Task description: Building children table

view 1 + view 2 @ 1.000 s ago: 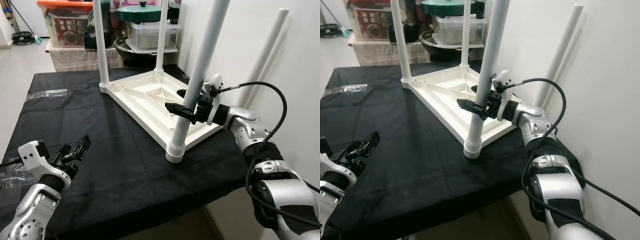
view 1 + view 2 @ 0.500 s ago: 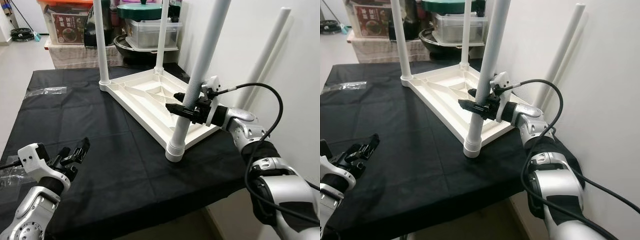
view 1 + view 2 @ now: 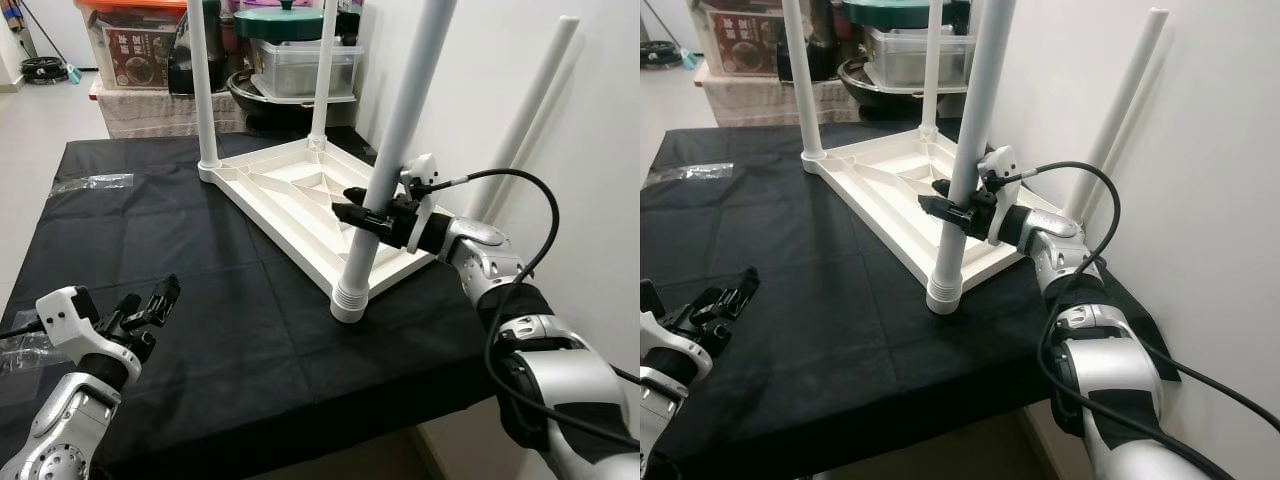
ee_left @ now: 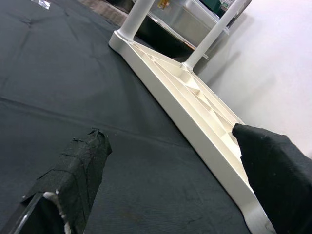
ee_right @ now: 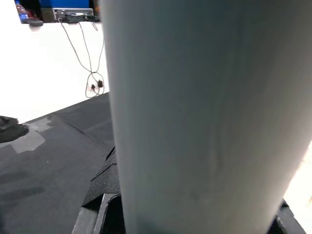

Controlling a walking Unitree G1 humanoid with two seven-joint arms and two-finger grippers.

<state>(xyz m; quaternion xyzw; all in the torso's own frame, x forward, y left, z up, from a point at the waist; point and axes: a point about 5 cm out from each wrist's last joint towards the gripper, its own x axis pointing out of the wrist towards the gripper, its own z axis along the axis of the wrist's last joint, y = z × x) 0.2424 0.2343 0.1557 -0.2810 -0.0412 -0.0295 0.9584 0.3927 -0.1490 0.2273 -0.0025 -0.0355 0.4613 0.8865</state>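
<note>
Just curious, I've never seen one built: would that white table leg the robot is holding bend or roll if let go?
The near leg looks like a stiff plastic tube, probably light. The right gripper clasps it. Standing on the upturned tabletop, it might tip if not seated; being round, it could roll.

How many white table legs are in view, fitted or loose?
4: all stand on the upturned tabletop, far-left leg, far-right leg, near leg in the right tool; the fourth leg stands in the right corner, by the wall.
</note>
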